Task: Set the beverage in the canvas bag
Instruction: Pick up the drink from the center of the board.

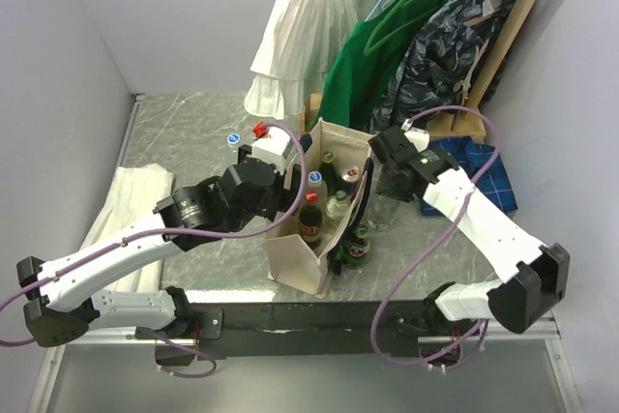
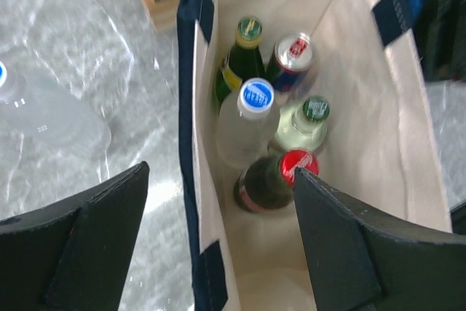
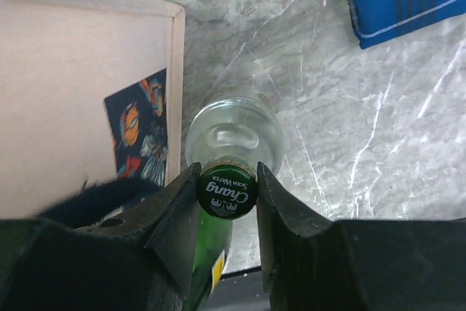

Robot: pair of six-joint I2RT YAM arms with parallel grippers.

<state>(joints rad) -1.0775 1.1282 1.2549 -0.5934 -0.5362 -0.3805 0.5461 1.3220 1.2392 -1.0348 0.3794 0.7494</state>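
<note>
the right gripper [image 3: 227,177] was seen closed on the green cap of a clear bottle [image 1: 360,245]. the bottle stood outside the bag [image 1: 295,260], just beside its right wall; whether it was lifted off the table [image 1: 193,123] could not be told. the left gripper [image 2: 218,176] was held wide and empty above the bag's left wall, one finger [image 2: 349,238] over the inside, the other outside. four bottles [image 2: 251,118] and a can [image 2: 295,52] were packed inside the bag. a blue cloth [image 1: 484,176] lay right of the bag.
</note>
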